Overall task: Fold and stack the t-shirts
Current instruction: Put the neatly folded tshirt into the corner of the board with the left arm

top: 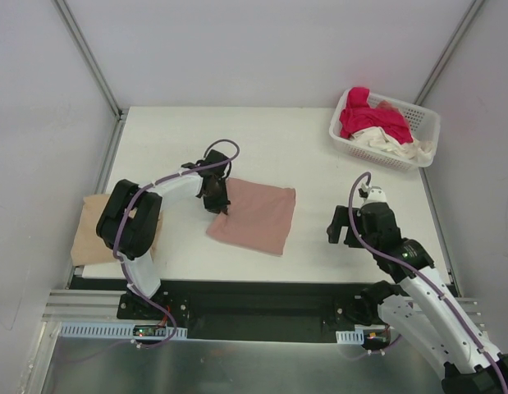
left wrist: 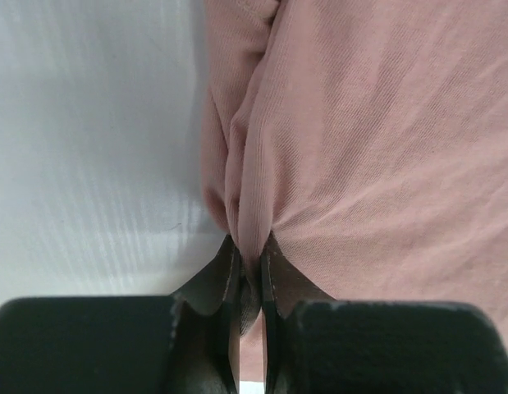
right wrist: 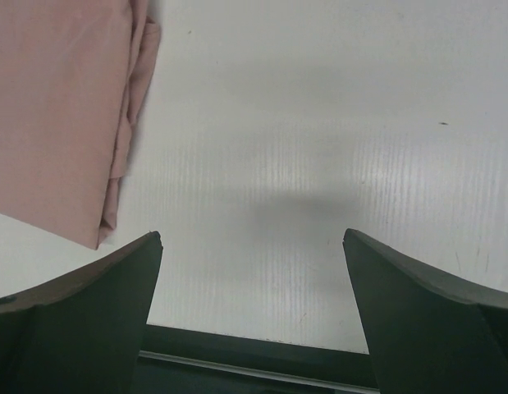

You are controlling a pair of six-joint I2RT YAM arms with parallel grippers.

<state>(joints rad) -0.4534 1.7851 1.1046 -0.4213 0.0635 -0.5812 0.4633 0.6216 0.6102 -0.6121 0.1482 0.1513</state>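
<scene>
Centre of the top view: folded pink t-shirt [top: 258, 217] lies flat on the table [top: 336, 176], a near-square panel skewed slightly clockwise against the table edge. You get no clear long axis from here. Left gripper [top: 217, 203] sits on its left edge. Right gripper [top: 344, 227] hangs clear at lower right, well apart from the cloth. Tan t-shirt [top: 88, 223] is at far left, partly under the left arm. Magenta-red t-shirt [top: 364, 115] and cream t-shirt [top: 389, 146] are in the basket [top: 427, 123], upper right.

Left wrist view: jaws are pinched tight on a ridge of pink cloth at lower centre. Creases fan up and right from the pinch. You can't tell how many layers are caught.

Right wrist view: fingers spread wide, nothing between them. Pink stack fills the upper left, its layered edge running from the top of the frame to a little past halfway down.

Risk, as I judge it: if the pinch holds only the top layers, pulling peels the fold open. A one-sided drag could also swing and bunch the panel, so it lands skewed on the tan one.
</scene>
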